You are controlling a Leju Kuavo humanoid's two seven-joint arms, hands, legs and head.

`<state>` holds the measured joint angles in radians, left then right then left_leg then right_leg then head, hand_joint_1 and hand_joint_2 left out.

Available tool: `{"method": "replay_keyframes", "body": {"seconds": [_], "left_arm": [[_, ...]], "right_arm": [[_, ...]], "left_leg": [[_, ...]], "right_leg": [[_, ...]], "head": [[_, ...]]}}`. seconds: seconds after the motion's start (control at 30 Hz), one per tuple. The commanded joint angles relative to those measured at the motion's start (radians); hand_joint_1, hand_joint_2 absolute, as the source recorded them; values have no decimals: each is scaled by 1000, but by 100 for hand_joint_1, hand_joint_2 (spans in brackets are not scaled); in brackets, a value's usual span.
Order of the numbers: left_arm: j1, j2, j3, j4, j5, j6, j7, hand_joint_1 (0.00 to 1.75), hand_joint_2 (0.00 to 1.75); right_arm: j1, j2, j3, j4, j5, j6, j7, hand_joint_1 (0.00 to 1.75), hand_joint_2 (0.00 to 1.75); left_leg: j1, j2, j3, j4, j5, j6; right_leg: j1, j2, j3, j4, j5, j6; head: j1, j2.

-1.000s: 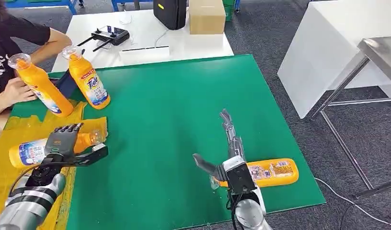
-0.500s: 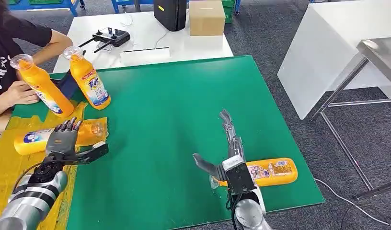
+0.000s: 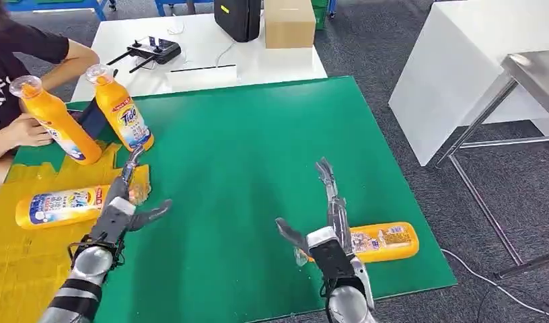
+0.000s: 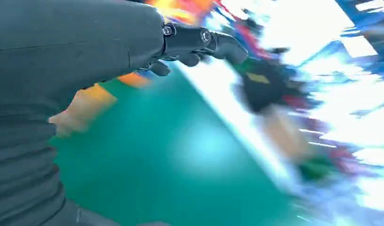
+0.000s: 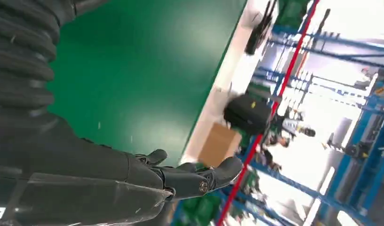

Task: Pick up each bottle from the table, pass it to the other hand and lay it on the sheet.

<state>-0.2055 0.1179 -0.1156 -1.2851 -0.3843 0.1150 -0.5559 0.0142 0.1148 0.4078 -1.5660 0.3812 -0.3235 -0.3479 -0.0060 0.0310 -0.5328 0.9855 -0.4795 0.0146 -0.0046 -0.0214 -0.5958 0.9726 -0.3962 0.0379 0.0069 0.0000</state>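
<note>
An orange bottle [image 3: 62, 205] lies on the yellow sheet [image 3: 29, 262] at the left of the green table [image 3: 238, 155]. My left hand [image 3: 127, 205] hovers beside its cap end with fingers spread, holding nothing. A second orange bottle [image 3: 383, 241] lies near the table's front right edge. My right hand [image 3: 325, 222] stands open just left of it, fingers pointing up and away. Two more orange bottles stand upright at the far left, one with a Tide label [image 3: 120, 110] and one [image 3: 53, 121] in front of a person [image 3: 19, 74]. In the left wrist view the background is blurred.
A white table behind carries a remote controller [image 3: 151, 48], a black case [image 3: 238, 18] and a cardboard box [image 3: 290, 21]. A white bench [image 3: 453, 81] and a metal table frame [image 3: 521, 134] stand to the right of the green table.
My left hand lifted away from the bottle on the yellow sheet and swung right, off it, turning its fingers up. The right hand edged slightly forward.
</note>
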Motion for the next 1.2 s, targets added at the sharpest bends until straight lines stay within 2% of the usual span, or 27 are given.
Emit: {"method": "replay_keyframes", "body": {"seconds": [0.03,0.17,0.23,0.27,0.4,0.47,0.57,0.63,0.7,0.83,0.9,0.93,0.97,1.03,1.1,1.2], "left_arm": [[209,-71,-3,-441,100,-145,-55,0,175],[216,-73,-2,-444,98,-147,-57,0,175],[230,-88,9,-448,127,-190,-71,0,175],[240,-88,7,-453,128,-205,-59,0,175],[246,-89,6,-452,129,-206,-59,0,175],[250,-80,5,-436,119,-220,-2,0,175],[275,-75,22,-410,121,-225,61,0,175],[290,-68,30,-401,114,-225,91,0,175],[302,-66,37,-388,110,-224,108,0,175],[303,-70,34,-389,102,-218,114,0,175],[292,-80,30,-379,92,-204,120,0,175],[275,-81,22,-364,90,-200,120,0,175],[262,-84,18,-352,88,-198,120,0,175],[249,-86,6,-339,87,-195,120,0,175],[250,-90,0,-339,83,-187,124,0,175],[265,-97,2,-349,85,-179,133,0,175]], "right_arm": [[14,-106,46,-44,278,-18,88,0,175],[20,-112,43,-54,291,-13,90,0,175],[27,-154,54,-78,373,19,108,0,175],[29,-200,71,-88,405,76,123,0,175],[42,-218,56,-94,397,82,114,0,175],[51,-293,70,-91,511,129,138,0,175],[110,-390,26,-103,565,130,153,0,175],[141,-421,-11,-121,578,111,164,0,175],[162,-453,-54,-131,574,102,170,0,175],[171,-457,-69,-140,573,111,174,0,175],[180,-501,-74,-145,529,164,174,0,175],[186,-550,-76,-136,502,205,172,0,175],[193,-568,-93,-122,490,204,167,0,175],[196,-569,-128,-75,499,206,187,0,175],[188,-555,-139,-41,523,199,207,0,175],[157,-511,-142,6,618,183,292,0,175]], "left_leg": [[3,-3,5,2,-4,-1],[2,-3,4,1,-2,-1],[2,-4,3,1,-2,-1],[2,-4,3,1,-2,-1],[1,-3,2,-1,-1,0],[1,-3,2,0,-1,0],[1,-5,5,-1,-2,0],[2,-7,7,-1,-3,-1],[-1,-4,2,-1,-1,0],[-1,-4,4,-1,-3,1],[-1,-4,2,-1,-2,2],[0,-5,3,0,-3,1],[-1,-5,2,0,-2,1],[-1,-8,3,0,-2,2],[-2,-5,2,-1,-1,2],[0,-4,6,-2,-3,1]], "right_leg": [[2,4,6,0,-3,0],[1,2,4,-1,-2,-1],[1,1,4,-1,-2,0],[2,1,4,-1,-2,-1],[0,0,3,-2,0,0],[1,0,3,-2,-1,0],[1,0,7,-3,-2,0],[1,-1,9,-3,-3,0],[-2,-2,3,-2,-1,0],[-2,0,5,-1,-2,0],[-2,-1,3,-1,-1,0],[-2,0,4,-2,-1,0],[-2,-1,3,-1,-1,0],[-2,-4,4,-2,-1,0],[-2,-2,3,-2,0,0],[-1,1,7,-4,-1,0]], "head": [[0,0],[0,0],[0,0],[0,0],[0,0],[0,0],[0,0],[0,0],[0,0],[-1,0],[0,0],[0,0],[0,0],[-1,0],[0,0],[0,0]]}}
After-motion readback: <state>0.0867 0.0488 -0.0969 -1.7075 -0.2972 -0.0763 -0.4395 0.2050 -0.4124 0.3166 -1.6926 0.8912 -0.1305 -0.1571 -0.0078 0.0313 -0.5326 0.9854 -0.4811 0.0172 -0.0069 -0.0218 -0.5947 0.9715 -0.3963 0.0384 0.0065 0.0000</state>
